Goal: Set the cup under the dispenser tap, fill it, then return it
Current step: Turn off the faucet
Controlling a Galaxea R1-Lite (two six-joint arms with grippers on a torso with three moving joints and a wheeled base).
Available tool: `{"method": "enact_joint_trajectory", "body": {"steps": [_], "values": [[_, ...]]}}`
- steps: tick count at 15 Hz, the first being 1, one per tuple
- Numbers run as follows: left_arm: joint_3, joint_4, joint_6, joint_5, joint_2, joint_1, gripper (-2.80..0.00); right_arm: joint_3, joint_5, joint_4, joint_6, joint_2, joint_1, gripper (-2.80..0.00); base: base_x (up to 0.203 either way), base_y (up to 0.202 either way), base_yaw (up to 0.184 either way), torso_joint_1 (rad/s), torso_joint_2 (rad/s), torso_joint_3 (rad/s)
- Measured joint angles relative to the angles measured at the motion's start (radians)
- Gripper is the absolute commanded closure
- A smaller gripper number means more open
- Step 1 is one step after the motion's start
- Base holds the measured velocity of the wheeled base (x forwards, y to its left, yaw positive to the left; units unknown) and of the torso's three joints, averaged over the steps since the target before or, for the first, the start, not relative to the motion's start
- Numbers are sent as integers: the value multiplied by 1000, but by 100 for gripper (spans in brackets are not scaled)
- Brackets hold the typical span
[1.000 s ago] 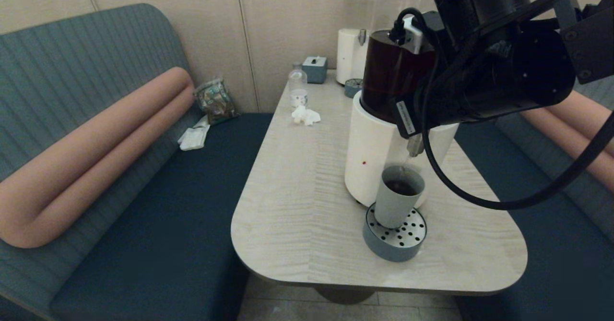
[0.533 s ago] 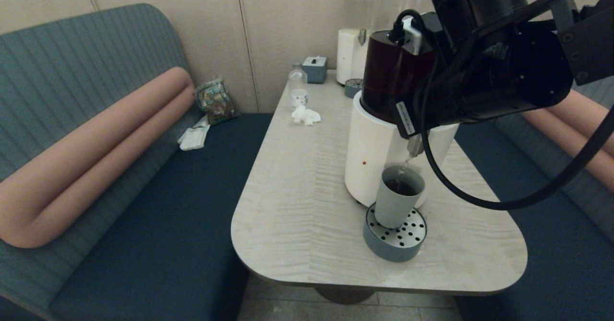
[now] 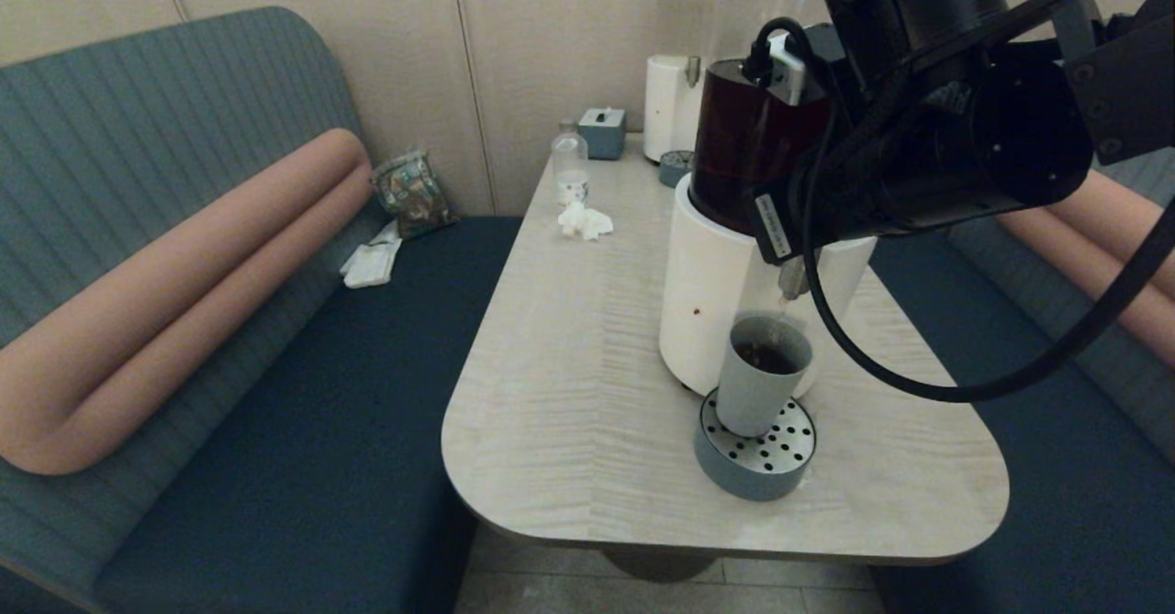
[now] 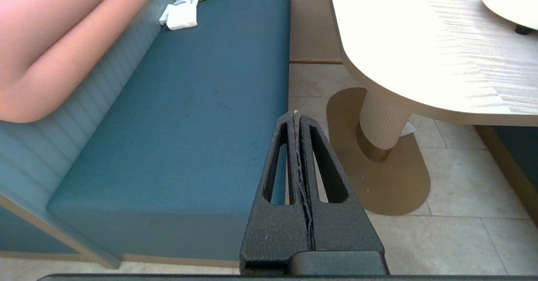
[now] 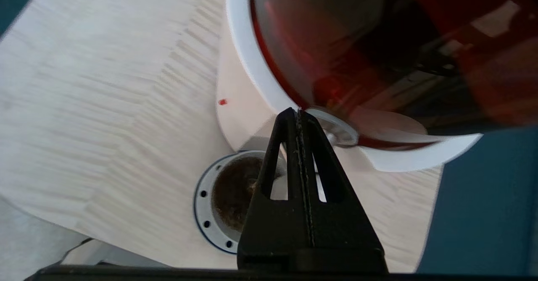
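Cup: the grey-blue cup [image 3: 762,375] sits upright on the round drip tray [image 3: 755,467], right in front of the dispenser's white base [image 3: 711,293]. There's dark liquid inside; from the right wrist view you can see it's brown in the cup [image 5: 235,193].
Tap: the dispenser tap [image 3: 793,279] pokes out just above the cup's rim, half hidden behind the right arm.
Tank: the dark brown tank [image 3: 748,137] sits on top of the base.
Right gripper: the right gripper [image 5: 297,115] has its fingers pressed together, holding nothing, tips up against the tank's lower edge above the cup.
Left gripper: the left gripper [image 4: 296,115] is also closed up tight with nothing in it, hanging over the floor beside the bench seat [image 4: 201,104], off the table's [image 4: 420,54] edge.
Other stuff: a clear bottle [image 3: 569,166] and a crumpled tissue [image 3: 585,221] sit at the table's far end.
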Motion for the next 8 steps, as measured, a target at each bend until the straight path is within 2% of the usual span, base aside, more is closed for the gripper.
{"method": "enact_joint_trajectory", "body": {"steps": [8], "values": [[0,0,0,0,0,0,0,4,4,4,7,0,44,0,0,0,0,0,0,0]]}}
